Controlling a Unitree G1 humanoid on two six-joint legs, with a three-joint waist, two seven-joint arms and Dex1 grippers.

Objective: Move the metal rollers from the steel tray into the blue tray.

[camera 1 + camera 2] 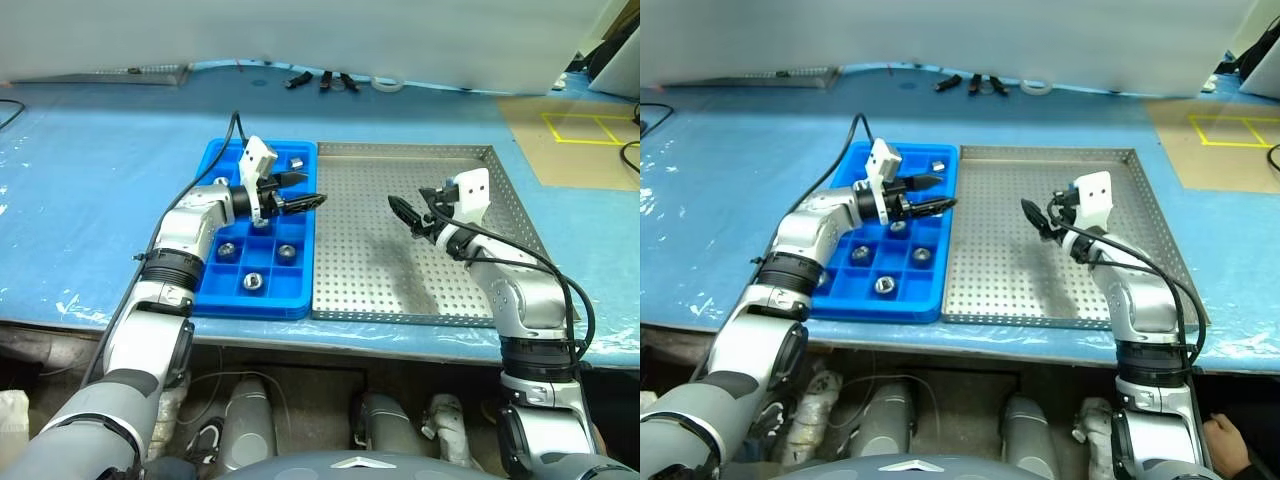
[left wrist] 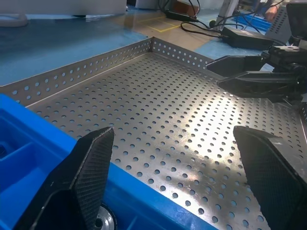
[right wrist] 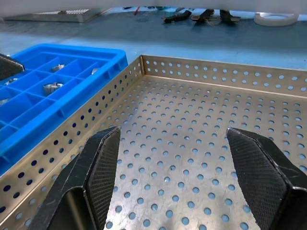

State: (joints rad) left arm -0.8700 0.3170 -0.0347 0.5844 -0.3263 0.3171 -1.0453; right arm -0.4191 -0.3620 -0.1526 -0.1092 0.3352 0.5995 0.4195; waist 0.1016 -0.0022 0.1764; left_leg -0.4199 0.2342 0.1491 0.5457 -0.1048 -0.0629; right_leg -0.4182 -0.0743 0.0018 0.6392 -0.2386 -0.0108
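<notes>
The blue tray point(image 1: 222, 152) lies left of the steel tray point(image 1: 370, 270), their long sides touching. Several metal rollers sit in its compartments, among them one at the back point(image 1: 297, 160) and two near the front point(image 1: 287, 252) point(image 1: 252, 281). My left gripper point(image 1: 312, 190) hovers open over the blue tray's right edge, pointing toward the steel tray, with nothing between its fingers point(image 2: 91, 158). My right gripper point(image 1: 405, 214) hangs open and holds nothing above the middle of the steel tray's bare perforated floor point(image 3: 192, 143), pointing toward the blue tray point(image 3: 72, 52).
Black tools point(image 1: 325, 80) and a white tape roll point(image 1: 388, 85) lie at the table's far edge. A second perforated tray point(image 1: 140, 72) sits at the back left. A brown board with yellow tape point(image 1: 585, 130) lies to the right.
</notes>
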